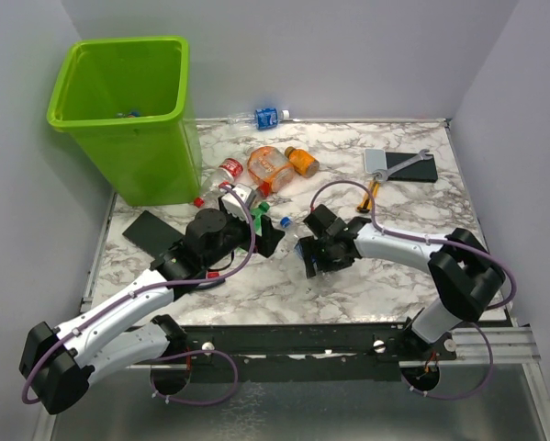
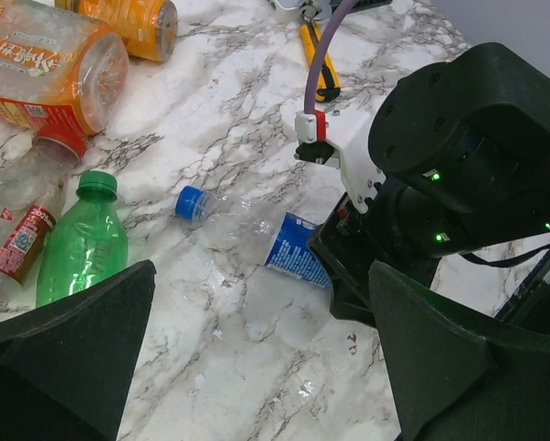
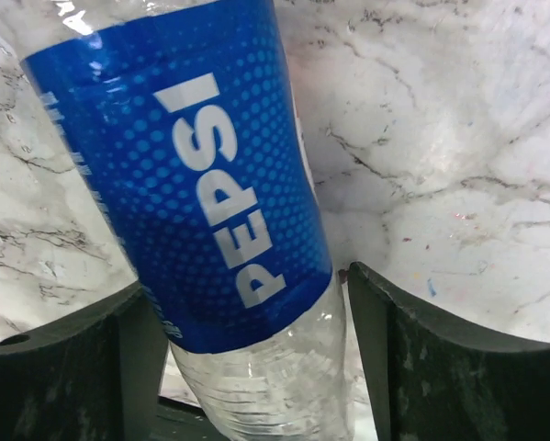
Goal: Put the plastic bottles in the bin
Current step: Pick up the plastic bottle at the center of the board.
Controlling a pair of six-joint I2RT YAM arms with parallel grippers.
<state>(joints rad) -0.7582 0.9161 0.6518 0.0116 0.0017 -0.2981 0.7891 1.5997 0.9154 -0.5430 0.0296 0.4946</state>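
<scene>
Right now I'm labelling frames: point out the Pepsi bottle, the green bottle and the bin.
Pepsi bottle [image 3: 215,202]: right wrist view, blue label.
green bottle [image 2: 82,253]: left wrist view, body.
bin [image 1: 151,161]: top external view, front wall.

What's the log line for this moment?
right tool: open astride Pepsi bottle on table | left tool: open, empty | bin: upright, far left

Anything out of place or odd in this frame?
One clear blue-labelled bottle lies alone at the far edge by the back wall, apart from the other bottles near the bin. Nothing spilled.
</scene>
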